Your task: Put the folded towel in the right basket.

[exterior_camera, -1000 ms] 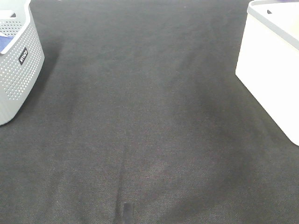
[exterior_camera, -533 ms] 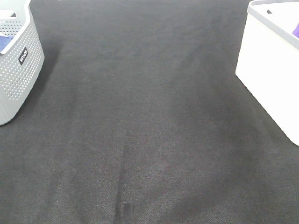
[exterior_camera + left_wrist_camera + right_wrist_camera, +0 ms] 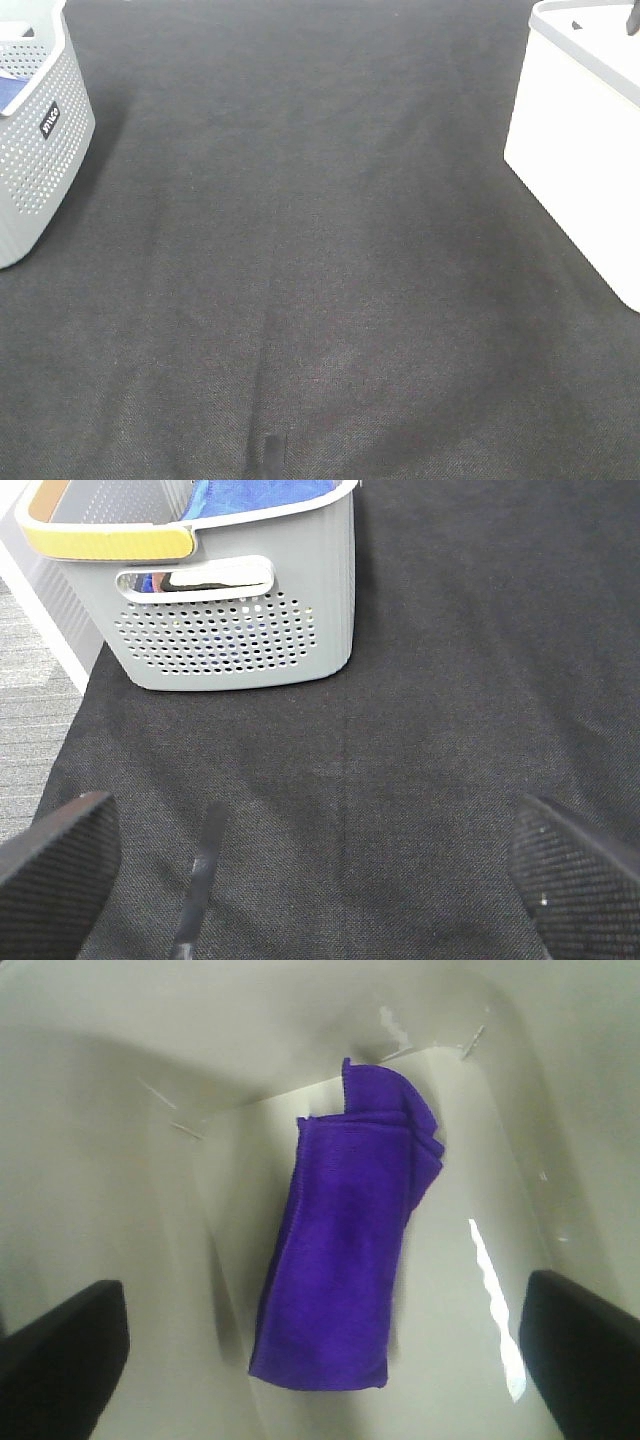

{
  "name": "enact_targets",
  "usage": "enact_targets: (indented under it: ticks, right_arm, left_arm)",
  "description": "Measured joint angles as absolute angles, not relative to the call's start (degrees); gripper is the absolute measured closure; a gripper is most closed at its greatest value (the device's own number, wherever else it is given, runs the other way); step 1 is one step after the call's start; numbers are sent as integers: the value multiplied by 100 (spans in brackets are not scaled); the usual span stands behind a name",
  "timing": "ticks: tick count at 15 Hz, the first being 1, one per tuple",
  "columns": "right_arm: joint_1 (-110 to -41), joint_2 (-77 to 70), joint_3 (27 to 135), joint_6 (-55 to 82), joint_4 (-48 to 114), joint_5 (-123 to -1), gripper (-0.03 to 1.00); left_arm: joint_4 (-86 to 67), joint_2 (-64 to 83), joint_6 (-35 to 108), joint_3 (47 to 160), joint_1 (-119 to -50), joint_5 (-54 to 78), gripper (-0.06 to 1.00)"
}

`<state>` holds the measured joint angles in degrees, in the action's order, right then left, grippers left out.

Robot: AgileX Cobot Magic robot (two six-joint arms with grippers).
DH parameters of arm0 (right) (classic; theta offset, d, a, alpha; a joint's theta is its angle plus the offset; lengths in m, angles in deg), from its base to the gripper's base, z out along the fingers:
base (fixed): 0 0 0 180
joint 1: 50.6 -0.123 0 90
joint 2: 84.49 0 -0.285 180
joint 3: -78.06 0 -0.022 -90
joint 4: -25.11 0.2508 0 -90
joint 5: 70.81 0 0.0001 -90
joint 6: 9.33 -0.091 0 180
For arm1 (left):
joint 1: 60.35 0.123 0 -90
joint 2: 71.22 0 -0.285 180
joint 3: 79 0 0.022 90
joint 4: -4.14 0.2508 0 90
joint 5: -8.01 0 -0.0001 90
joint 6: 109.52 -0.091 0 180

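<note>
1. Down on the floor of the right basket (image 3: 120, 1160) lay the folded towel (image 3: 345, 1240). It was purple and lay flat, close to one wall.
2. Right above it hung the right gripper (image 3: 322, 1365). Its two black fingers (image 3: 60, 1360) stood far apart and held nothing. The towel was free of them.
3. From the high camera, the white right basket (image 3: 575, 170) sat at about 2 o'clock on the black mat (image 3: 320, 260). A small dark bit at its top edge was maybe the right arm, but too little of it showed to be sure. The towel could not be seen from there.
4. At about 10 o'clock sat the grey basket (image 3: 40, 170) with holes in its side. The left gripper (image 3: 310, 880) waited near it, wide open and empty, over the bare mat.
5. I think the main job was done, since the towel was in the right basket and let go.
6. Next, the right arm needed to go straight up and out. It should not bump the basket wall or drag the towel along.
</note>
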<state>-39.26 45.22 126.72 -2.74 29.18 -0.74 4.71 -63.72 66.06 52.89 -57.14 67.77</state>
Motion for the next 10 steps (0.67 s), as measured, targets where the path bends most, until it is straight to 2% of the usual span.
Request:
enact_targets:
  ticks: [4, 6, 8, 10]
  right_arm:
    - [-5158, 3966, 12666, -589, 2511, -74, -1]
    - [-5461, 3645, 12569, -864, 2511, -74, -1]
    - [-5456, 2901, 11841, -933, 2459, -103, -1]
    - [-5444, 1726, 10603, -1071, 2265, -108, -1]
  left_arm:
    - [471, -6372, 6606, 5289, -5714, 6777, -5]
    - [471, -6372, 6606, 5289, -5714, 6777, -5]
    - [471, -6372, 6606, 5289, -5714, 6783, -5]
    - [477, -6372, 6606, 5289, -5714, 6783, -5]
